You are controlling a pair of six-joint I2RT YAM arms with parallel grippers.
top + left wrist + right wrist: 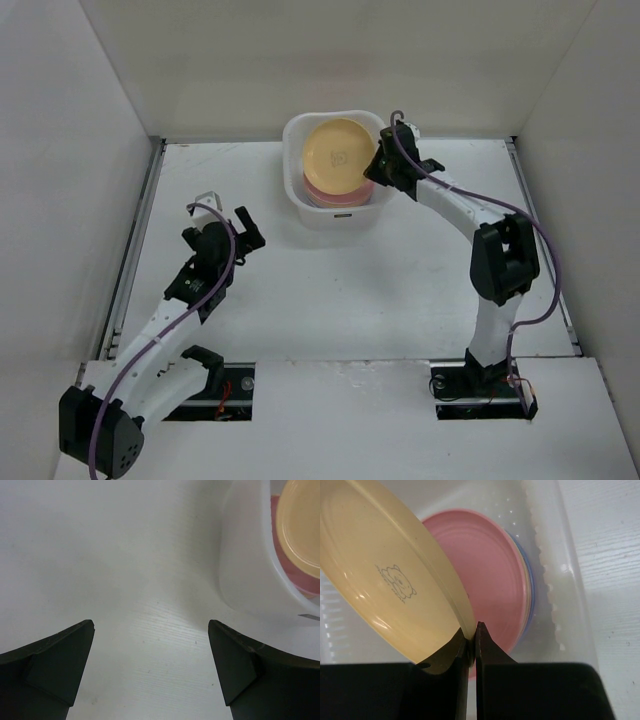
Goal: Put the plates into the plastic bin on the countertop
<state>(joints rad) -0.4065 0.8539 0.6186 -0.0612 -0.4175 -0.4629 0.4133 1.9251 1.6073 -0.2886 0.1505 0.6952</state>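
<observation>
The right fingers (482,647) are pinched shut on the rim of a cream-yellow plate (385,580), which they hold tilted in the bin (555,605) (a small printed mark shows at its centre). Just beyond their tips lies a stack topped by a pink plate (490,570). The left fingers (60,660) stand wide apart, holding nothing, over bare desk (125,555), with the bin's wall ahead to their right.

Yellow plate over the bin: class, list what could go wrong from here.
1. The right fingers pinch the yellow plate only at its rim, so it might slip early.
2. It hangs tilted above the pink plate in the bin; released so, it may land on edge or lean on the wall.
</observation>
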